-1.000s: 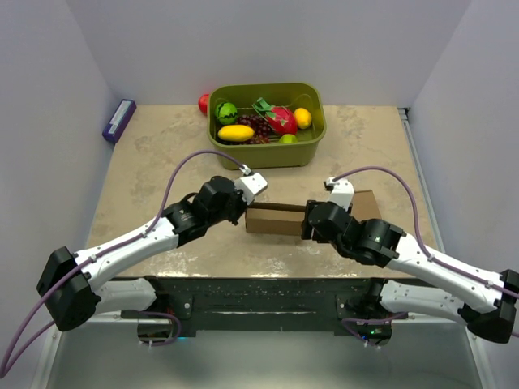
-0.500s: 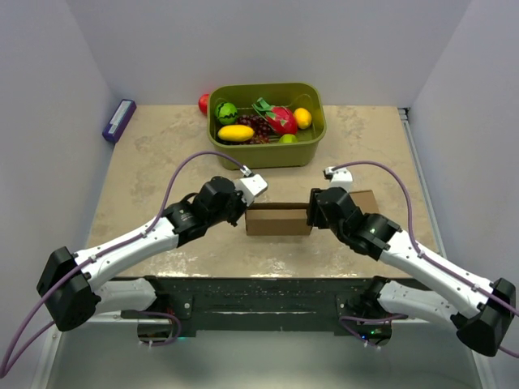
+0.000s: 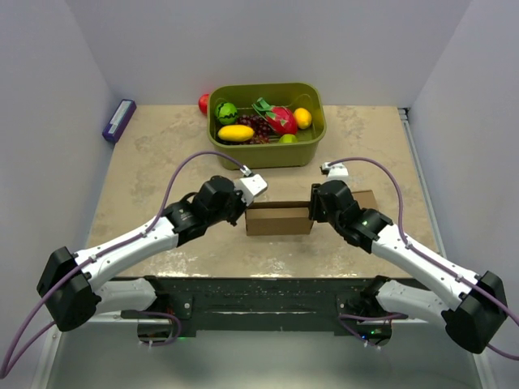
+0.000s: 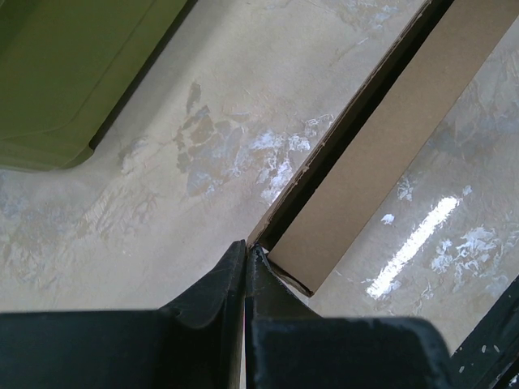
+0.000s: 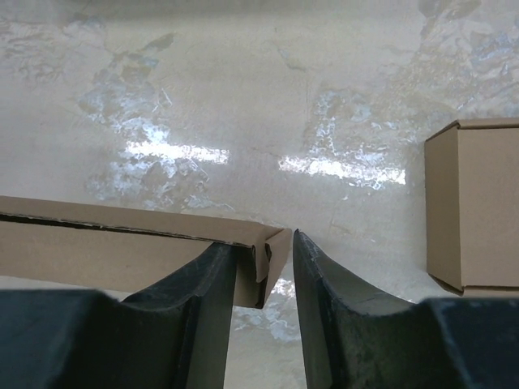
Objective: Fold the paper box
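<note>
The paper box [image 3: 278,219] lies as a long, low brown cardboard shape in the middle of the table. My left gripper [image 3: 242,209] is at its left end. In the left wrist view its jaws [image 4: 246,243] are pressed together on the edge of the paper box's [image 4: 389,138] wall at the corner. My right gripper [image 3: 315,212] is at the right end. In the right wrist view it [image 5: 263,239] is open and straddles the folded end flap of the paper box [image 5: 113,235], one finger behind the cardboard, the other just outside it.
A small cardboard cube [image 5: 474,203] stands just right of the box, partly behind my right arm [image 3: 366,200]. A green bin [image 3: 266,156] of toy fruit sits behind, with a red fruit [image 3: 203,103] beside it. A purple block [image 3: 119,120] lies at the far left.
My right gripper has moved forward and down onto the box's right end, and its jaws have narrowed around the end flap. The left arm has not moved.
</note>
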